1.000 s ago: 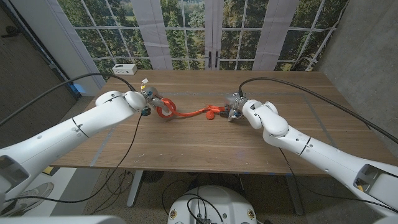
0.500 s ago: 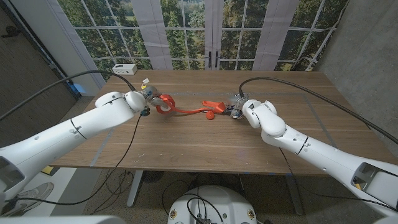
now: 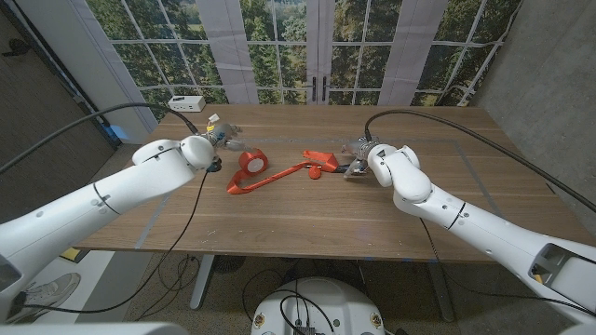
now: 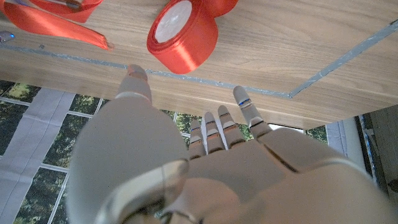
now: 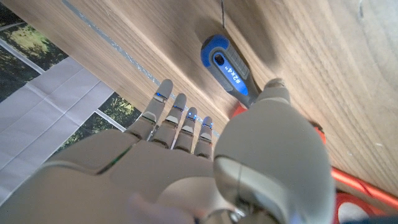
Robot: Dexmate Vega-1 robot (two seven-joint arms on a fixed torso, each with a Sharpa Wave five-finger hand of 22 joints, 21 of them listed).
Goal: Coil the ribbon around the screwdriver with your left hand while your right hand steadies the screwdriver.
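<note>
A spool of glossy red satin ribbon [image 3: 251, 161] with a white core is lying on the wooden table [image 3: 307, 209], standing on its rim with its pale face turned toward the camera in the head view, and a loose tail of the same ribbon is trailing from it across the boards toward the right, where a bunched red length is lying near the right hand. In the left wrist view the spool [image 4: 185, 34] is sitting just beyond the fingertips [image 4: 242, 98] of the left hand, with a gap of bare wood between them, and a flat strip of ribbon is lying off to one side. The left hand [image 3: 216, 141] is hovering beside the spool with its fingers spread and extended, holding nothing. The right hand [image 3: 361, 156] is sitting at the far end of the ribbon; in the right wrist view its fingers [image 5: 176, 121] are stretched out straight and apart, with the thumb lying over the dark shaft of a screwdriver [image 5: 229, 70] with a blue and black handle, which is lying flat on the table just past the hand. Whether the thumb is actually pressing on the shaft cannot be told, and the fingers are not curling around the tool. A small white box [image 3: 186, 102] is sitting at the table's far left corner.
</note>
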